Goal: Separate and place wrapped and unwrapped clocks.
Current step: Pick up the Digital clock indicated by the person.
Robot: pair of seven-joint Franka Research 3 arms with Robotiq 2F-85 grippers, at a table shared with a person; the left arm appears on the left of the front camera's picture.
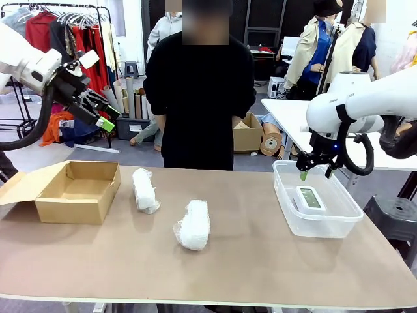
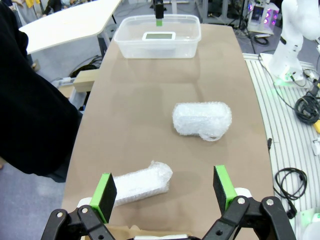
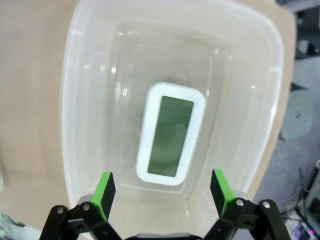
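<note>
A wrapped bundle (image 1: 193, 225) of crinkly white film lies nearest, about mid-desk (image 1: 247, 267). A second wrapped bundle (image 1: 144, 190) lies behind it to the left, near an open cardboard box (image 1: 78, 193). The unwrapped clock (image 1: 310, 197) lies screen up inside a clear plastic tub (image 1: 285, 207) at the right. The right fingers (image 3: 104, 192) hang open and empty just above the clock. The left fingers (image 2: 106, 194) are spread wide, empty, raised over the box end. A person (image 1: 199, 98) in black stands at the far edge.
</note>
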